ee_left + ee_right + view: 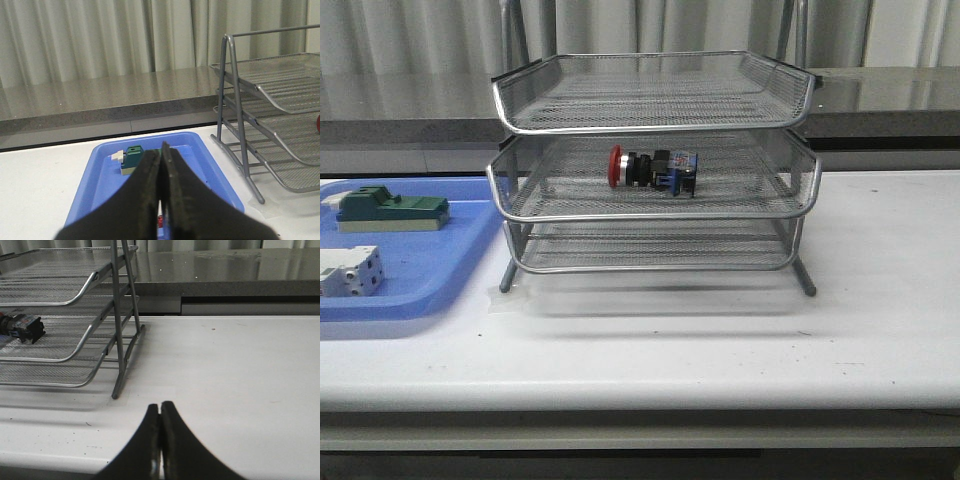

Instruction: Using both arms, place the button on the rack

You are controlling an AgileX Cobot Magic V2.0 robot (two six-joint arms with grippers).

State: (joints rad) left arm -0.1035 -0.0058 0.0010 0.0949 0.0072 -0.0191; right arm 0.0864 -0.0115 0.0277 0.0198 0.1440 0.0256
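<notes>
The button (652,170), with its red head, black body and blue rear block, lies on its side in the middle tier of the silver wire-mesh rack (655,215). The right wrist view catches the button (22,327) in that tier of the rack (117,325). A sliver of its red head (318,123) shows in the left wrist view, inside the rack (240,120). Neither arm appears in the front view. My left gripper (160,150) is shut and empty, held above the blue tray. My right gripper (160,407) is shut and empty over the white table, beside the rack.
A flat blue tray (440,260) lies left of the rack with a green block (392,210) and a white block (350,272) in it. The green block (132,157) also shows past my left fingers. A grey counter and curtains close off the back.
</notes>
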